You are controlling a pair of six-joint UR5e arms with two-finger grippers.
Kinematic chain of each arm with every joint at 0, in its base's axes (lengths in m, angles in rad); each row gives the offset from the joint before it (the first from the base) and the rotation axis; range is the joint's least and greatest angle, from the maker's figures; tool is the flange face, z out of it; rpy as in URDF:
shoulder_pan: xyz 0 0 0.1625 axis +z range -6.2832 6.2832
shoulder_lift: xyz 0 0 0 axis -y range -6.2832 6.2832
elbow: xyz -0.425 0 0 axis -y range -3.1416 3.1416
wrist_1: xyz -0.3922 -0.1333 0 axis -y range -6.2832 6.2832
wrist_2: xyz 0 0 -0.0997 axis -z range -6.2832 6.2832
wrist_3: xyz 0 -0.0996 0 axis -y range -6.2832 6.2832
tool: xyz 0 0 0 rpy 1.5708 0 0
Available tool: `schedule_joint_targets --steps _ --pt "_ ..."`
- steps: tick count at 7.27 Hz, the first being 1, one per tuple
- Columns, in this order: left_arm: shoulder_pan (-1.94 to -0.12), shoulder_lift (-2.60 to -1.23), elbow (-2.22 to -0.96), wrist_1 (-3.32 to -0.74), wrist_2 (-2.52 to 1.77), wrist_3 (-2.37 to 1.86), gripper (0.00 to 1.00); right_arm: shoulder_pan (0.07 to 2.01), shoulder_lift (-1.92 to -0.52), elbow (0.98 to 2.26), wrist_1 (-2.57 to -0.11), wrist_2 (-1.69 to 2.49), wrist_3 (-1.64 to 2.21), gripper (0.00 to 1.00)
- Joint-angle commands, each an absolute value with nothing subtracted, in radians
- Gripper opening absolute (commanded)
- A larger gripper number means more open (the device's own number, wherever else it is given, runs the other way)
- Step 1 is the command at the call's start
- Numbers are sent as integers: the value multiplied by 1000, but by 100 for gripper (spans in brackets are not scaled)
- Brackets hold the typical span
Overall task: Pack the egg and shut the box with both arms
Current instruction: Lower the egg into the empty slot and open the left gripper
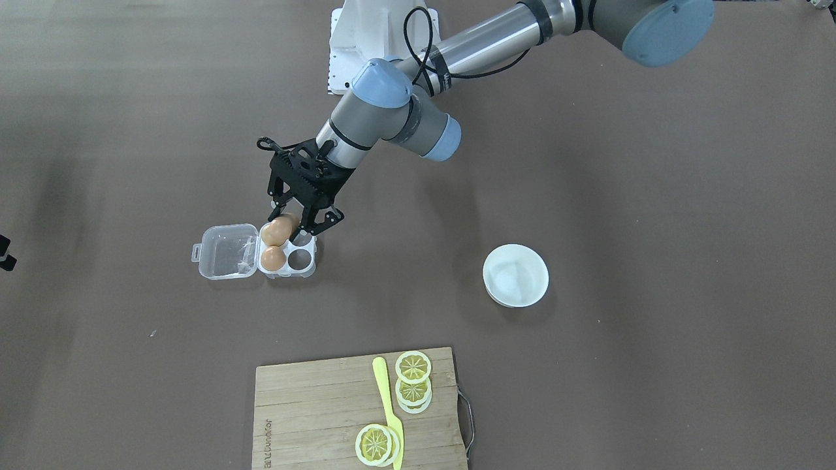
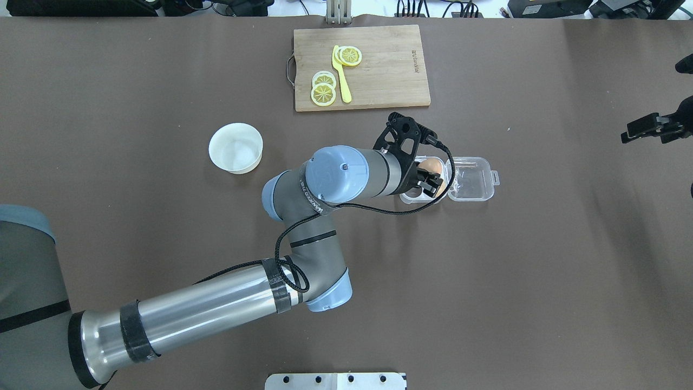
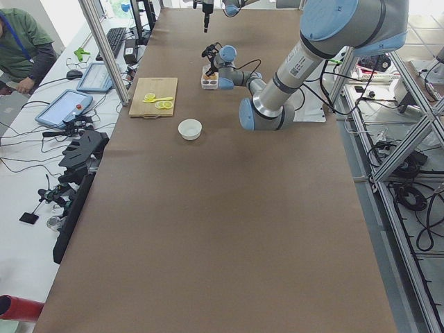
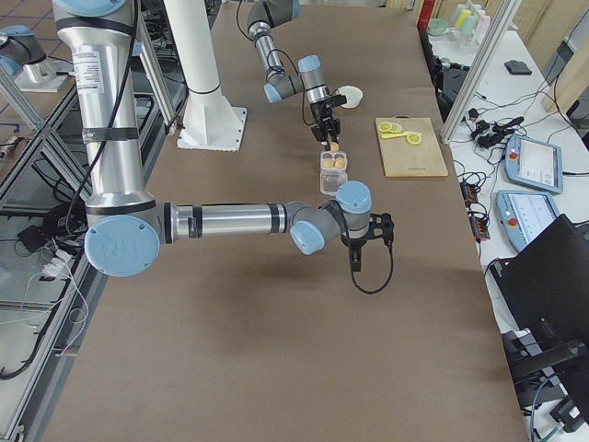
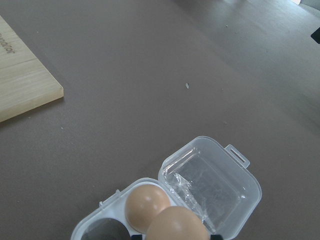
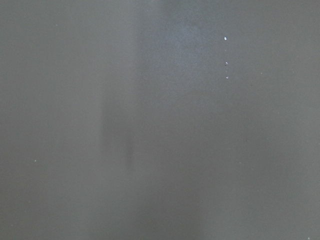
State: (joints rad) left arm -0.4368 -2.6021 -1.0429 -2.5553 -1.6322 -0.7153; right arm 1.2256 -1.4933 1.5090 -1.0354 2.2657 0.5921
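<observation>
The clear plastic box (image 1: 302,269) lies open on the table, its lid (image 1: 225,251) folded flat to the side. Two brown eggs sit in cells, and the cells beside them are empty. My left gripper (image 1: 295,223) is shut on another brown egg (image 1: 281,228) and holds it tilted just above the box's cells. In the left wrist view the held egg (image 5: 175,226) is low in the frame, next to a seated egg (image 5: 146,204) and the lid (image 5: 212,187). My right gripper (image 2: 649,128) hovers far from the box near the table's edge; I cannot tell whether it is open or shut.
A round white bowl (image 1: 515,275) stands well away from the box on my left side. A wooden cutting board (image 1: 313,405) with lemon slices (image 1: 413,367) and a yellow knife (image 1: 386,405) lies at the far edge. The white pedestal (image 1: 353,39) is at the robot's base.
</observation>
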Motion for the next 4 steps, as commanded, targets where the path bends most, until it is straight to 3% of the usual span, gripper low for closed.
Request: schedule_joint_targets --steps 1,4 --pt "-440 -2602 -1023 -2566 -1608 -658 0 1224 -1493 1509 -1035 2266 592 99" --pt "-434 -2600 -1019 -2574 -1608 -657 0 1226 -1489 1508 -1035 2266 595 99"
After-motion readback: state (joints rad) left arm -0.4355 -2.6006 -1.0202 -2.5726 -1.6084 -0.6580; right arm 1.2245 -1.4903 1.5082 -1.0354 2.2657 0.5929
